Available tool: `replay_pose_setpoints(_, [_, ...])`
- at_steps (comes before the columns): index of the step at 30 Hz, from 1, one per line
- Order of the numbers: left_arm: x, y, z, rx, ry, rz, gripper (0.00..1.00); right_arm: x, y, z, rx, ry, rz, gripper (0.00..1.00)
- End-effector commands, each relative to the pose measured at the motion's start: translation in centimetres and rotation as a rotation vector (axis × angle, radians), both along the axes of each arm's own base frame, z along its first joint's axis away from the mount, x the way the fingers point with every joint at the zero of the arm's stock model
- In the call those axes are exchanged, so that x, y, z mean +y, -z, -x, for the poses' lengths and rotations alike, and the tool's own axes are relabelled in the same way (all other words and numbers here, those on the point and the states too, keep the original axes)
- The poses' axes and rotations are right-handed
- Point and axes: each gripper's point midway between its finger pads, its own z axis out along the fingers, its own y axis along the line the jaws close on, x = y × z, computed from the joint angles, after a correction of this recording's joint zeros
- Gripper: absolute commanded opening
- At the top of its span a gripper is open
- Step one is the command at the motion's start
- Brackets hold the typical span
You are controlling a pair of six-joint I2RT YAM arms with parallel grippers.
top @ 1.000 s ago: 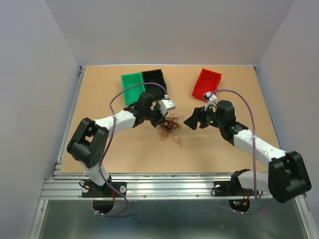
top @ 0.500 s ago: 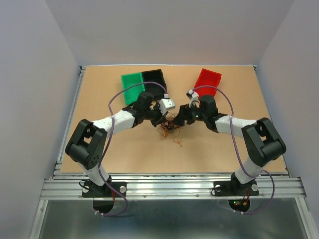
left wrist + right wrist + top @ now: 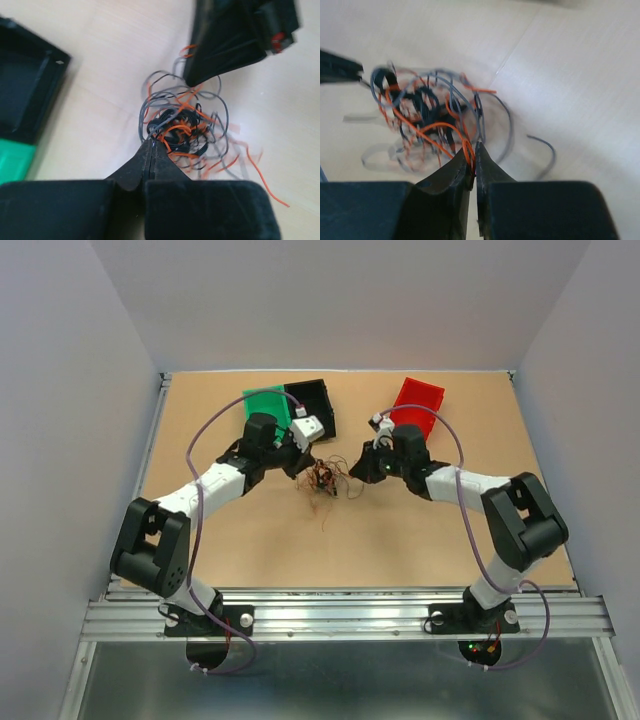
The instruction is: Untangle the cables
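Note:
The cables [image 3: 322, 478] are a small knot of thin black, grey and orange wires hanging between both grippers, just in front of the bins. My left gripper [image 3: 308, 468] is shut on the knot's left side. In the left wrist view its tips [image 3: 151, 143] pinch dark strands of the cables [image 3: 180, 127]. My right gripper [image 3: 352, 471] is at the knot's right side. In the right wrist view it [image 3: 474, 152] is shut on an orange loop of the cables [image 3: 425, 112].
A green bin [image 3: 262, 403] and a black bin [image 3: 312, 398] stand side by side just behind the left gripper. A red bin [image 3: 416, 404] stands behind the right wrist. A loose grey strand [image 3: 546, 150] lies on the tabletop [image 3: 420, 530] beside the knot.
The right arm swung in to the left and its jaws closed on an orange wire. The left gripper drew back and left, taking the knot with it towards the bins.

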Motion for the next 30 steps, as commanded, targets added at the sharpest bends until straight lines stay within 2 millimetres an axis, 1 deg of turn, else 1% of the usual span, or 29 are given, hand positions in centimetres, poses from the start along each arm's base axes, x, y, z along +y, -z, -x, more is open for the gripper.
replay_pose_setpoints(1, [2.0, -4.9, -2.2, -0.102, -0.114, 0.120, 0.00, -2.7, -3.9, -0.3, -0.125, 0.142, 0.043, 0.09])
replay_pose_setpoints(2, [2.4, -5.1, -2.3, -0.105, -0.128, 0.128, 0.00, -3.3, -4.1, 0.1, -0.128, 0.163, 0.055, 0.09])
replay_pose_setpoints(3, [2.7, -6.1, -2.4, -0.132, -0.136, 0.144, 0.00, -4.0, -4.3, 0.0, -0.137, 0.195, 0.067, 0.09])
replay_pose_setpoints(4, [2.8, -6.4, -2.3, -0.143, -0.139, 0.151, 0.00, -4.3, -4.6, 0.3, -0.147, 0.205, 0.069, 0.08])
replay_pose_setpoints(5, [2.8, -6.8, -1.8, -0.157, -0.128, 0.161, 0.00, -4.8, -5.4, 0.9, -0.166, 0.214, 0.062, 0.07])
replay_pose_setpoints(8, [2.7, -7.4, -1.1, -0.172, -0.102, 0.176, 0.00, -5.2, -6.6, 1.8, -0.195, 0.218, 0.045, 0.06])
replay_pose_setpoints(9, [2.6, -7.4, -0.8, -0.171, -0.092, 0.179, 0.00, -5.2, -6.8, 2.1, -0.202, 0.204, 0.038, 0.07])
replay_pose_setpoints(11, [2.0, -7.3, 0.0, -0.163, -0.036, 0.182, 0.00, -5.0, -7.2, 2.5, -0.210, 0.183, 0.028, 0.14])
replay_pose_setpoints(12, [1.8, -7.2, 0.3, -0.156, -0.016, 0.183, 0.00, -4.6, -7.2, 2.8, -0.207, 0.158, 0.019, 0.36])
replay_pose_setpoints(13, [1.6, -7.3, 0.6, -0.157, 0.003, 0.182, 0.00, -4.5, -7.3, 2.9, -0.213, 0.140, 0.017, 0.55])
replay_pose_setpoints(14, [0.9, -6.9, 1.3, -0.149, 0.041, 0.174, 0.00, -4.0, -7.3, 3.1, -0.212, 0.111, 0.003, 0.70])
replay_pose_setpoints(17, [-0.2, -6.3, 2.5, -0.155, 0.099, 0.147, 0.00, -3.1, -7.6, 3.0, -0.236, 0.070, -0.031, 0.81])
replay_pose_setpoints(18, [-1.0, -6.1, 3.4, -0.153, 0.126, 0.137, 0.00, -2.8, -7.8, 3.0, -0.244, 0.055, -0.046, 0.82])
replay_pose_setpoints(21, [-1.4, -6.0, 4.1, -0.173, 0.147, 0.124, 0.00, -1.5, -7.6, 3.0, -0.244, -0.013, -0.085, 0.83])
replay_pose_setpoints(22, [-1.5, -6.3, 4.2, -0.180, 0.146, 0.126, 0.00, -0.7, -7.3, 3.1, -0.236, -0.061, -0.101, 0.83])
replay_pose_setpoints(24, [-1.4, -6.4, 4.2, -0.182, 0.140, 0.129, 0.00, 0.3, -6.9, 3.5, -0.232, -0.124, -0.109, 0.83])
replay_pose_setpoints(25, [-1.4, -6.5, 4.3, -0.182, 0.137, 0.131, 0.00, 1.1, -6.7, 3.9, -0.261, -0.170, -0.090, 0.83])
replay_pose_setpoints(27, [-1.4, -6.7, 4.2, -0.181, 0.132, 0.138, 0.00, 2.1, -5.8, 4.1, -0.293, -0.218, -0.061, 0.83])
replay_pose_setpoints(28, [-1.4, -6.8, 4.2, -0.179, 0.125, 0.140, 0.00, 2.9, -5.5, 4.7, -0.307, -0.259, -0.057, 0.83])
replay_pose_setpoints(29, [-1.3, -6.7, 3.9, -0.175, 0.112, 0.137, 0.00, 3.4, -5.5, 4.8, -0.347, -0.290, -0.050, 0.83])
replay_pose_setpoints(30, [-1.3, -6.8, 3.8, -0.173, 0.109, 0.139, 0.00, 3.8, -4.9, 4.9, -0.347, -0.308, -0.044, 0.83])
